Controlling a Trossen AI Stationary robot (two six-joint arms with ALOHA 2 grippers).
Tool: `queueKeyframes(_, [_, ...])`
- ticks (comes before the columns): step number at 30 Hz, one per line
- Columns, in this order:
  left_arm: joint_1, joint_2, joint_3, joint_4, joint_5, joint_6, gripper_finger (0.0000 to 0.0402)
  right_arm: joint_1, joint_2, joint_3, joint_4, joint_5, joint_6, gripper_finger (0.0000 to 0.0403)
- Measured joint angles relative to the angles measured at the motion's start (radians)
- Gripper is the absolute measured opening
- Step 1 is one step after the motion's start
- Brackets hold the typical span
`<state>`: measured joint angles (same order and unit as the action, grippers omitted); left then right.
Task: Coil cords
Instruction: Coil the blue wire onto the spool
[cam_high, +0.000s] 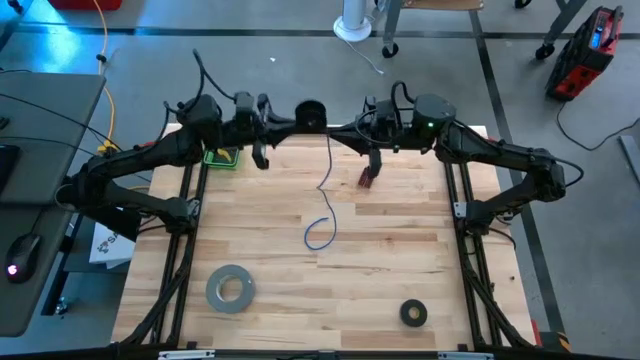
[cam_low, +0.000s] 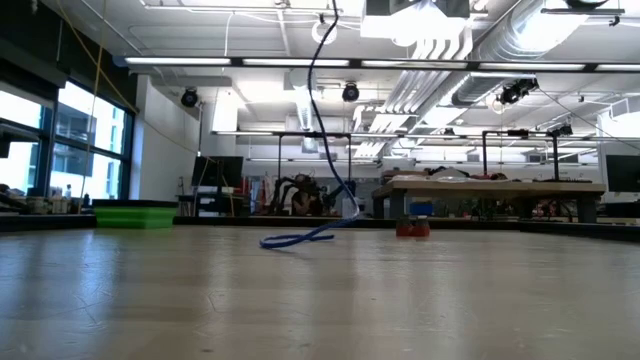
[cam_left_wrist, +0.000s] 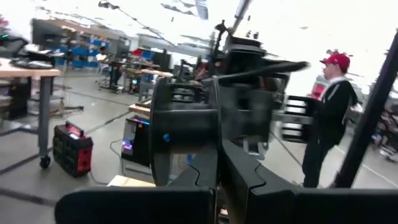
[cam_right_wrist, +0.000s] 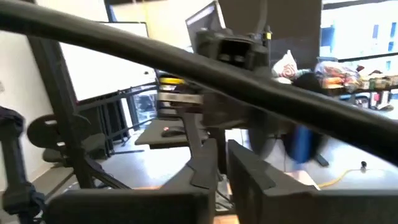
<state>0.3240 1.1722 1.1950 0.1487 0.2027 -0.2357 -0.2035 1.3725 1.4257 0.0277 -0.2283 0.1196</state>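
Both tools meet at a black spool held high over the far edge of the tabletop, with the blue cord hanging down from it.

The left tool (cam_high: 290, 122) has its fingers drawn together on the black spool (cam_high: 311, 114), whose round flange shows in the left wrist view (cam_left_wrist: 180, 134). The right tool (cam_high: 345, 127) reaches in from the other side, just beside the spool; its fingers are nearly together. The blue cord (cam_high: 326, 195) drops from the spool, runs toward the middle of the tabletop (cam_high: 400, 250) and ends there in a loose loop lying flat, seen low down as a blue curl on the wood (cam_low: 300, 238). A grey tape roll (cam_high: 230, 288) and a black ring (cam_high: 413, 313) lie near the front edge, well apart from the cord.
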Motion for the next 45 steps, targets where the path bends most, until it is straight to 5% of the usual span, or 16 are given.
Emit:
queueKeyframes(7, [0.029,-0.022,-0.001,-0.005,0.087,-0.139,0.0001,-0.006,0.002,0.0,-0.011,0.015,0.004,0.0133])
queueKeyframes(12, [0.081,-0.041,-0.001,0.023,0.282,-0.378,0.0001,-0.006,0.003,0.0,-0.045,0.01,0.017,0.0166])
queueKeyframes(15, [0.116,-0.056,-0.001,0.084,0.371,-0.524,0.0001,-0.006,0.002,0.0,-0.036,-0.016,0.048,0.0168])
queueKeyframes(22, [0.142,-0.033,-0.001,0.358,0.403,-0.771,0.0,0.004,0.045,0.0,0.045,-0.078,0.101,0.0168])
queueKeyframes(45, [0.138,-0.026,0.0,0.428,0.349,-0.838,0.0,0.0,0.072,0.0,0.144,-0.174,0.166,0.0134])
